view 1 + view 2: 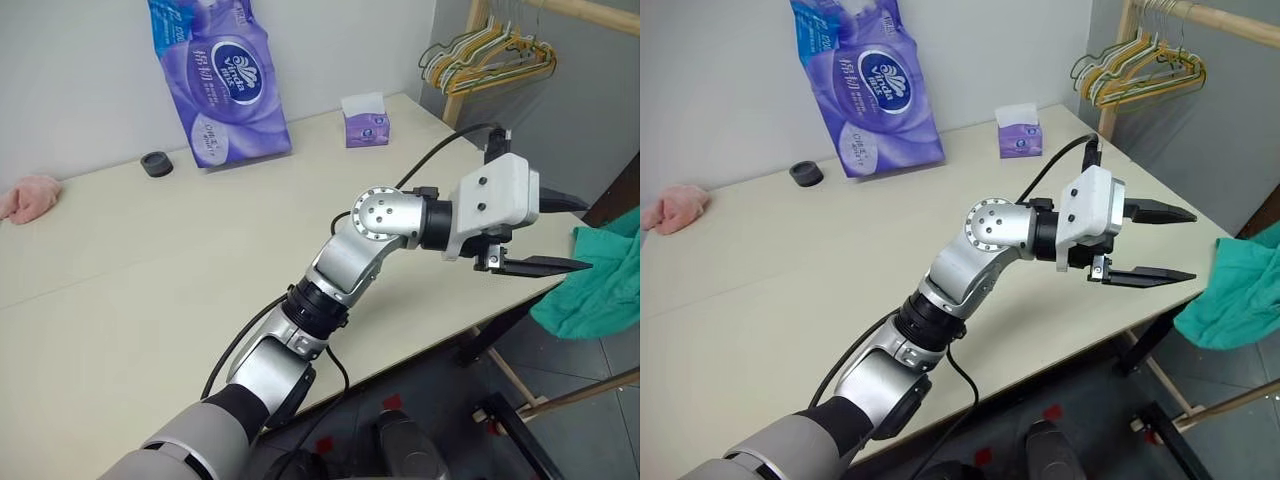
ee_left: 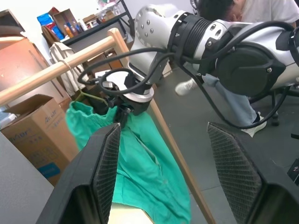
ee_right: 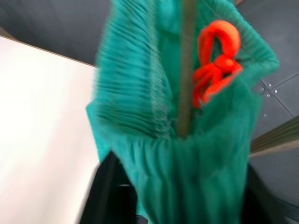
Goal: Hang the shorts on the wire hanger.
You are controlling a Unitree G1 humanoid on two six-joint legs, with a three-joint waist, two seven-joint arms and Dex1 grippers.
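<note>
Pale desk [image 1: 150, 290] by a grey wall, with one robot arm reaching out over its far corner.

Left tool [image 1: 1168, 245] sticks out past the desk edge, its two black fingers [image 1: 1160, 212] spread wide with nothing between them. Green shorts [image 1: 598, 285] hang just off that corner, next to a wooden rail [image 2: 56, 70]. Seen from the left wrist, the right tool [image 2: 122, 111] is up at the top of the shorts where they hang, but I cannot tell if it is gripping or let go. Up close, a thin wire hanger [image 3: 187, 70] runs down into the bunched waistband, beside an orange cord [image 3: 216, 65]. On the desk sit a purple pack [image 1: 225, 75], a small tissue box [image 1: 366, 120], a dark round thing [image 1: 156, 164] and a pink cloth lump [image 1: 30, 197]. More hangers [image 1: 490, 55] hang on a rack behind.
</note>
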